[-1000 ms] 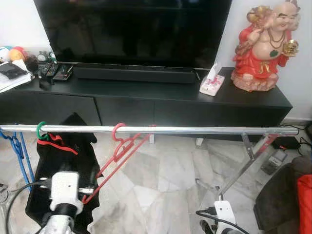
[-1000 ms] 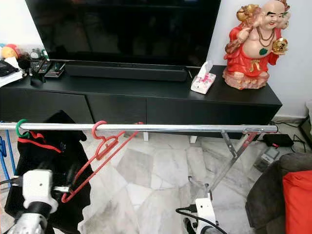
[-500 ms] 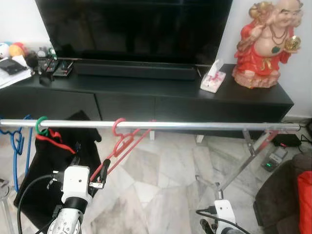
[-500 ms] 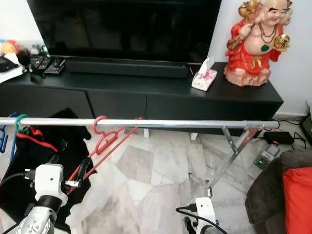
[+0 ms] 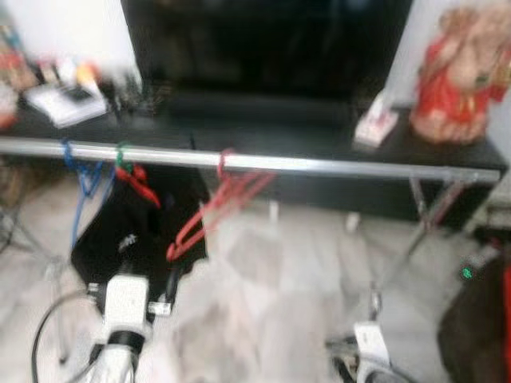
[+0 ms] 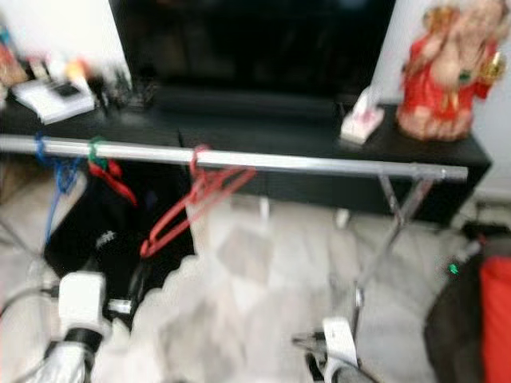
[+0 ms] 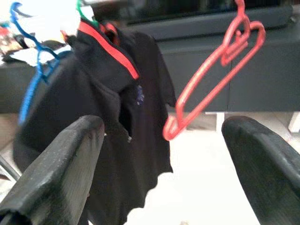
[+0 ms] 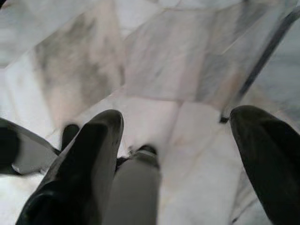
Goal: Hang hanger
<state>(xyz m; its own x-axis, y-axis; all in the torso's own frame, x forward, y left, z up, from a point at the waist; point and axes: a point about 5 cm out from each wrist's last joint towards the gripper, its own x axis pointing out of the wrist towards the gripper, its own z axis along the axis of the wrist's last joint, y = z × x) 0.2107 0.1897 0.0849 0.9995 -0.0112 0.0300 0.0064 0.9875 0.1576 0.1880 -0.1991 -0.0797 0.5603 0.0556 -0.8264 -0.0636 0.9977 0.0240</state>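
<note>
Hanging by its hook from the long silver metal rail (image 5: 319, 165), the red plastic hanger (image 7: 213, 75) is dangling free, just ahead of and above the left gripper (image 7: 164, 159), whose black fingers are spreading wide with nothing between them. Beside the gripper, a black shirt with red collar trim (image 7: 117, 122) is drooping from a green hook. The right gripper (image 8: 173, 164) is gaping empty, low over the pale marble floor (image 8: 154, 65).

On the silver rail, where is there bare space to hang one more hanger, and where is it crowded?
The rail is bare from the red hanger to the slanted support leg at the robot's right. Towards its left it is crowded: the green hook with the black shirt and the blue hanger sit close together. The open left pincer is below the red hanger.
</note>
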